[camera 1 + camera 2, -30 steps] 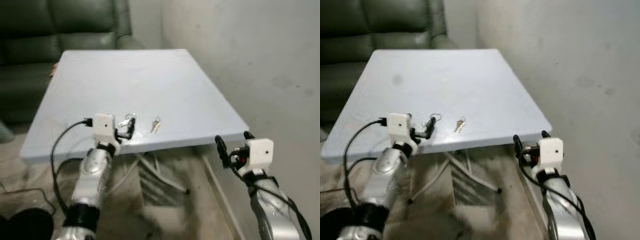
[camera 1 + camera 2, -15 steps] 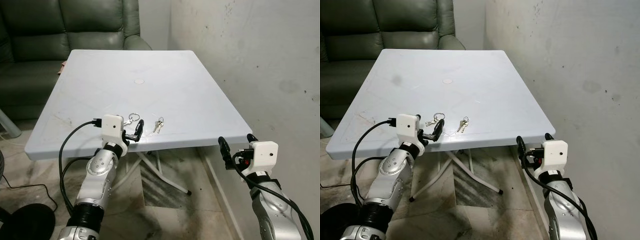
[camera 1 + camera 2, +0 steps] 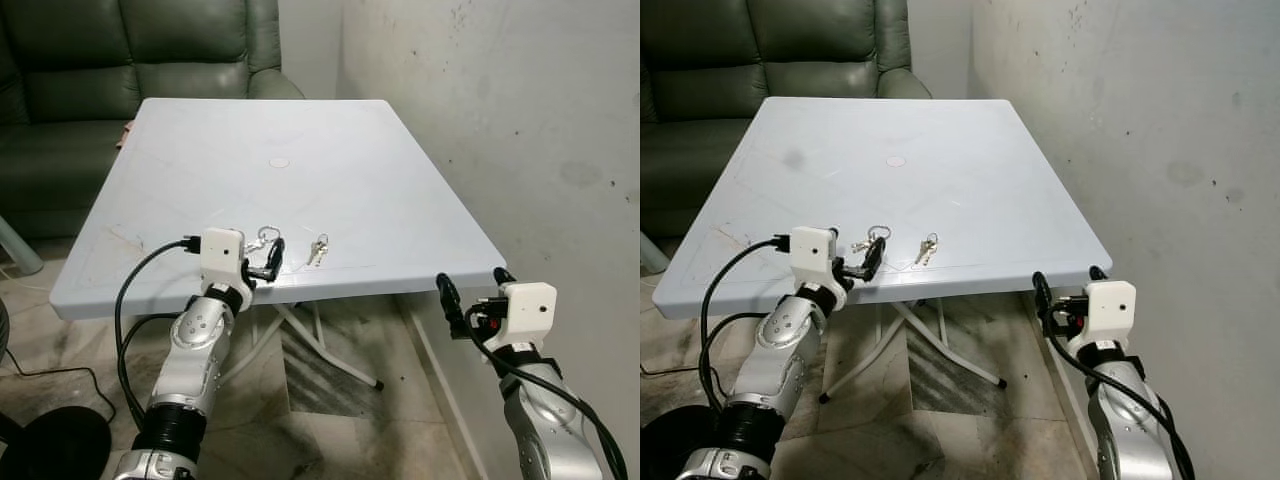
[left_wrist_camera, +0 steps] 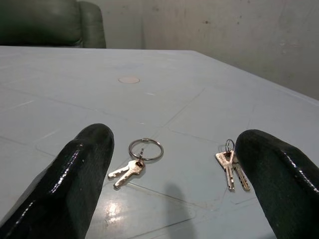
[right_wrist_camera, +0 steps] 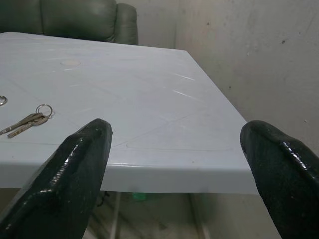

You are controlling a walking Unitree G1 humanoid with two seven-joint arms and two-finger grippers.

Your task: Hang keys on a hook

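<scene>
1. Pale blue and square, the plastic worktop stood against a stained plaster wall, with a dark green sofa behind it and a folding metal frame beneath.

2. Two bunches of keys lay near the worktop's front edge. One was a large ring with keys, the other a smaller bunch of two keys just beside it, nearer the wall. They were apart, not touching.

3. The left claw was at the front edge with its two black fingers spread wide and nothing between them. In the left wrist view the ring bunch lay on the worktop beyond the fingers, not yet grasped.

4. The right claw hung off the worktop's front corner by the wall, its fingers likewise wide apart and empty.

5. By my judgement the step in hand was the approach to the pick-up. The next move would call for the left claw to ease forward and low, then close on the ring or the key blades, which lie flat and may slip.

6. No hook could be made out on the wall, so the robot would probably have to turn to find one.
</scene>
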